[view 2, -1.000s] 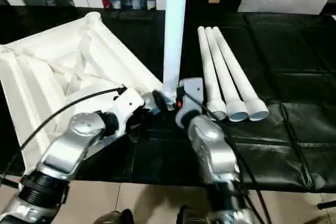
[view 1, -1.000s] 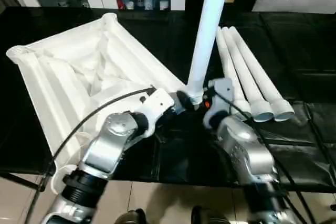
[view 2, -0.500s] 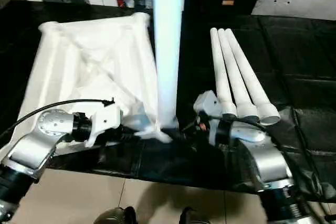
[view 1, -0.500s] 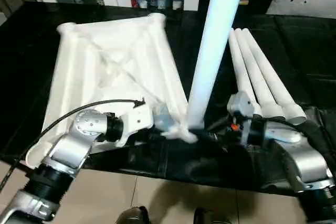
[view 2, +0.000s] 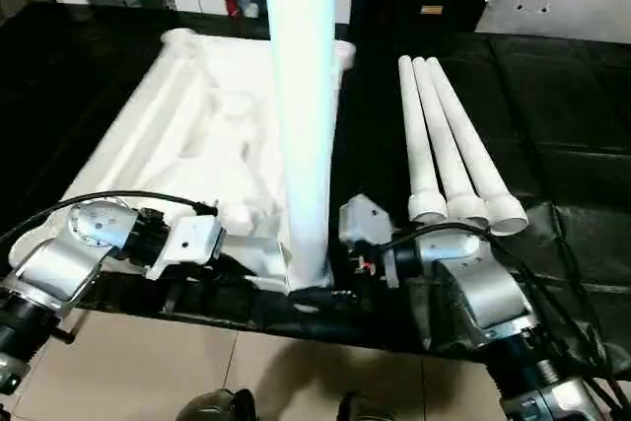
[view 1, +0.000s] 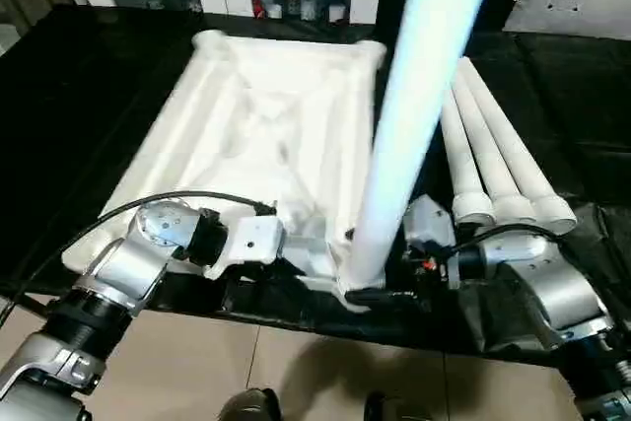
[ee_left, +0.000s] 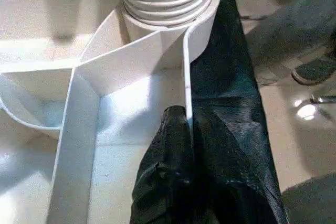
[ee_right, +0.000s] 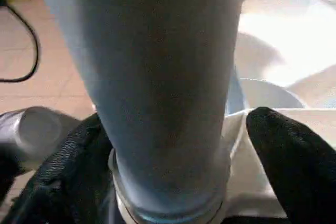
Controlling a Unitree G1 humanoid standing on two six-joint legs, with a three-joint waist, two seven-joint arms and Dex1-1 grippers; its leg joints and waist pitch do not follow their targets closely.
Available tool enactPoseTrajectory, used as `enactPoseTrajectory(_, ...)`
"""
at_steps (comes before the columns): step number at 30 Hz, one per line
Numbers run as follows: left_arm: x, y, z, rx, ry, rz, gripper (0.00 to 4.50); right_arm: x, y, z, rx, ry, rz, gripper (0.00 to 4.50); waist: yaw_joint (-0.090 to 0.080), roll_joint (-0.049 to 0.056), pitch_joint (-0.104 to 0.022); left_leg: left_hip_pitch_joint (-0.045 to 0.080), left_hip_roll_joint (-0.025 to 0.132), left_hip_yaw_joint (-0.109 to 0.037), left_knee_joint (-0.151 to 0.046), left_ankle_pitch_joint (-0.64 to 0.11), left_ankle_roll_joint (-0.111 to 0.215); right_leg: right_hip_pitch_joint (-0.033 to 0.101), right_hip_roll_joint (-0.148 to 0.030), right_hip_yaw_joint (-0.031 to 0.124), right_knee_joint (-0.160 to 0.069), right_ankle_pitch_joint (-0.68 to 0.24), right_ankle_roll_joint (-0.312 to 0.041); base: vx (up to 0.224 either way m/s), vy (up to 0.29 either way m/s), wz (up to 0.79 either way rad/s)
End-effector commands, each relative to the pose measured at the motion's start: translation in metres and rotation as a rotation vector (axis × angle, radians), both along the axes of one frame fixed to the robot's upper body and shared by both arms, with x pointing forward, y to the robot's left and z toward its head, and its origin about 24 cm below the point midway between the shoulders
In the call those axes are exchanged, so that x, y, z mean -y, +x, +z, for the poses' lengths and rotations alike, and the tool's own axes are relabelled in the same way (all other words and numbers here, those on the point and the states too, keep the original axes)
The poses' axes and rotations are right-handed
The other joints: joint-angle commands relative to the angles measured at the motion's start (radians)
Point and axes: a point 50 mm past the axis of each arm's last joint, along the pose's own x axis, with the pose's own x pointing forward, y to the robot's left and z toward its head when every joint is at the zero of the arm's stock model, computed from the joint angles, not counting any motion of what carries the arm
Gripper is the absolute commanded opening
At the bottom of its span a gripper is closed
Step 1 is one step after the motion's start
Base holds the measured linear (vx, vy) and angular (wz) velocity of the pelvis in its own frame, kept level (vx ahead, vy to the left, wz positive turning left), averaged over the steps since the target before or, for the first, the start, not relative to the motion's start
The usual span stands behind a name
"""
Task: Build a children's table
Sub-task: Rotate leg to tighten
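Left gripper [ee_left: 186, 129] is clenched on the thin rim wall of the top [view 1: 256, 135], right by the corner socket [ee_left: 168, 3]. Right gripper [ee_right: 173, 171] straddles the base of the upright leg [view 1: 404, 145], fingers [ee_right: 294, 156] spread and apparently not squeezing. Top lies ribs-up on the black table [view 1: 69, 76]. Looks like light, stiff, slick plastic, so grab the leg low. Left wrist view shows the threads; eye views show three spare legs [view 1: 503, 170]

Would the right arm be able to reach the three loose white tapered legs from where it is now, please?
Probably yes: the three white plastic legs lie on the black cloth just ahead of the right end effector, nothing between, though its open fingers flank the upright white leg.
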Motion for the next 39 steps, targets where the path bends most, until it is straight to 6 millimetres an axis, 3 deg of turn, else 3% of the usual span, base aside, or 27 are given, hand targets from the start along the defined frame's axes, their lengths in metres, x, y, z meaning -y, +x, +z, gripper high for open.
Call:
enactPoseTrajectory(1, 0.000, -0.007, -0.014, -0.044, 0.085, -0.069, 0.00, -0.001, 0.000, 0.002, -0.001, 0.005, 0.034, 3.92, -0.003, -0.007, -0.064, 0.019, 0.073, -0.027, -0.068, -0.113, 0.117, 0.052, -0.076, 0.048, -0.049, -0.069, -0.290, 0.000, 0.000, 0.00)
enactPoseTrajectory(11, -0.003, -0.003, -0.016, -0.033, 0.102, -0.089, 0.00, -0.002, -0.001, -0.002, -0.049, -0.010, 0.089, 3.04, -0.003, -0.010, -0.061, 0.021, 0.076, -0.027, -0.071, -0.148, 0.098, 0.050, -0.077, 0.049, -0.055, -0.129, -0.280, 0.000, 0.000, 0.00)
enactPoseTrajectory(19, -0.006, 0.000, -0.016, -0.049, 0.043, 0.016, 0.00, -0.007, -0.005, -0.006, -0.106, 0.058, 0.039, 2.82, -0.002, -0.005, -0.063, 0.021, 0.076, -0.025, -0.070, -0.131, 0.101, 0.050, -0.077, 0.049, -0.052, -0.104, -0.291, 0.000, 0.000, 0.00)
enactPoseTrajectory(22, -0.004, 0.001, -0.015, -0.042, 0.003, 0.097, 0.00, -0.012, -0.005, -0.009, -0.112, 0.111, -0.046, 2.80, -0.002, -0.005, -0.058, 0.019, 0.077, -0.028, -0.075, -0.161, 0.087, 0.049, -0.078, 0.049, -0.059, -0.157, -0.281, 0.000, 0.000, 0.00)
enactPoseTrajectory(25, 0.003, 0.006, -0.012, -0.026, -0.080, 0.298, 0.00, -0.027, -0.003, -0.019, -0.128, 0.157, -0.236, 2.80, -0.010, -0.006, -0.045, 0.021, 0.075, -0.032, -0.085, -0.246, 0.045, 0.043, -0.082, 0.052, -0.075, -0.316, -0.248, 0.000, 0.000, 0.00)
enactPoseTrajectory(27, 0.011, 0.009, -0.009, -0.007, -0.138, 0.417, 0.00, -0.037, -0.002, -0.025, -0.140, 0.170, -0.347, 2.79, -0.027, -0.009, -0.033, 0.024, 0.074, -0.042, -0.095, -0.328, -0.004, 0.038, -0.084, 0.054, -0.087, -0.489, -0.193, 0.000, 0.000, 0.00)
enactPoseTrajectory(28, 0.011, 0.009, -0.009, -0.007, -0.138, 0.417, 0.00, -0.037, -0.002, -0.025, -0.140, 0.170, -0.347, 2.79, -0.027, -0.009, -0.033, 0.024, 0.074, -0.042, -0.095, -0.328, -0.004, 0.038, -0.084, 0.054, -0.087, -0.489, -0.193, 0.000, 0.000, 0.00)
enactPoseTrajectory(29, 0.017, 0.011, -0.007, 0.005, -0.166, 0.484, 0.00, -0.043, -0.001, -0.027, -0.144, 0.175, -0.404, 2.79, -0.037, -0.009, -0.032, 0.024, 0.069, -0.051, -0.098, -0.361, -0.015, 0.039, -0.086, 0.052, -0.097, -0.593, -0.141, 0.000, 0.000, 0.00)
enactPoseTrajectory(32, 0.036, 0.015, -0.003, 0.039, -0.239, 0.687, 0.00, -0.061, 0.006, -0.032, -0.159, 0.199, -0.617, 2.79, -0.052, -0.014, -0.030, 0.034, 0.067, -0.047, -0.096, -0.365, -0.017, 0.022, -0.081, 0.058, -0.109, -0.602, -0.123, 0.000, 0.000, 0.00)
enactPoseTrajectory(35, 0.054, 0.018, 0.002, 0.061, -0.293, 0.824, 0.00, -0.071, 0.015, -0.032, -0.168, 0.206, -0.788, 2.79, -0.057, -0.014, -0.032, 0.028, 0.066, -0.047, -0.100, -0.332, -0.003, 0.025, -0.079, 0.058, -0.110, -0.566, -0.114, 0.000, 0.000, 0.00)
enactPoseTrajectory(39, 0.077, 0.017, 0.009, 0.076, -0.339, 0.927, 0.00, -0.080, 0.023, -0.031, -0.161, 0.202, -0.949, 2.79, -0.056, -0.013, -0.044, 0.023, 0.065, -0.038, -0.096, -0.220, 0.022, 0.035, -0.070, 0.057, -0.095, -0.338, -0.164, 0.013, 0.006, 0.00)
